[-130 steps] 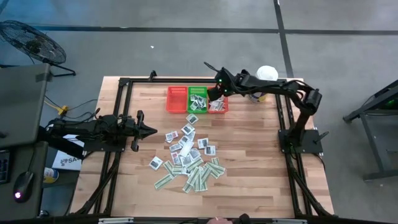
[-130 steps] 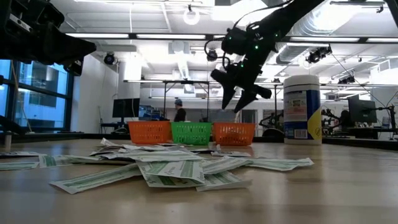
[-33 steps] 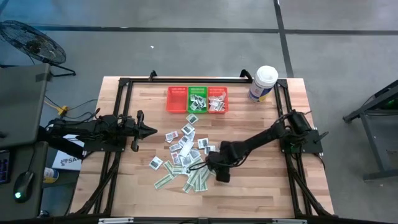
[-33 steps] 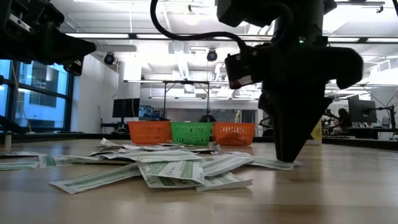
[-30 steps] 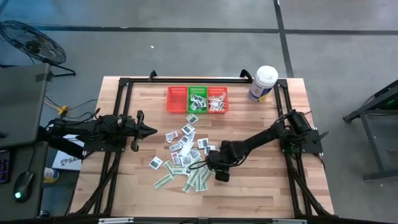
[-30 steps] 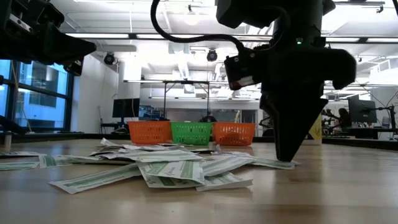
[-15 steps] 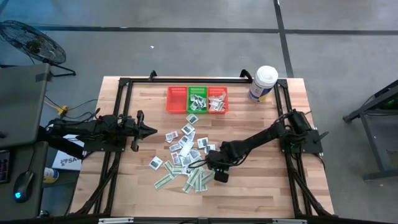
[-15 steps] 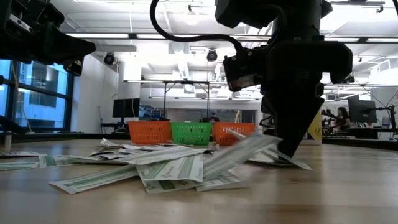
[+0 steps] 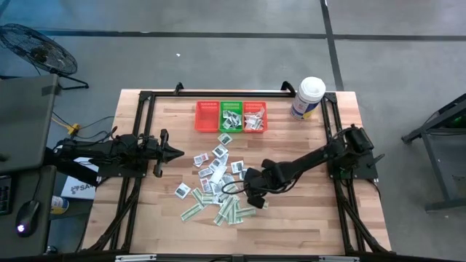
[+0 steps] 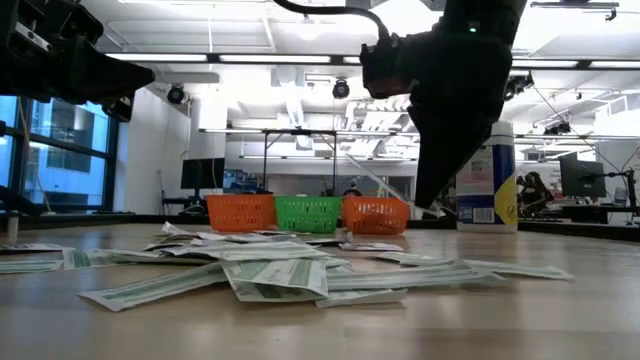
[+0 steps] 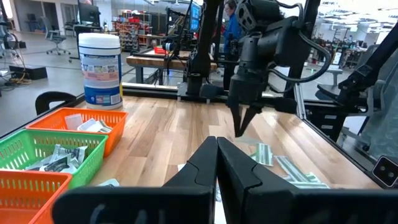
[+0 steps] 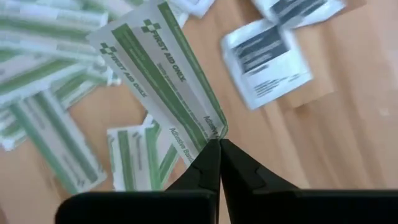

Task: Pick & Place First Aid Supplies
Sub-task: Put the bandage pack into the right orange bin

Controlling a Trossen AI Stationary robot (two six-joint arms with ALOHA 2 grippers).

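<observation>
The right gripper (image 12: 219,144), down on the pile a second ago, has risen, pinching 1 green-and-white strip (image 12: 163,74) above the scattered packets (image 9: 218,191). The left gripper (image 11: 216,144) stays pressed together by the wooden table (image 9: 298,218)'s left side. 3 baskets (image 9: 231,116) and a tub (image 9: 308,97) stand at the far edge, workshop benches behind.

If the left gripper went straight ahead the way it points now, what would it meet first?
Probably the right arm: the shut left gripper points across the table at the right gripper, which holds a green-and-white strip above the loose packets. Depth is unclear; it might pass beside it.
</observation>
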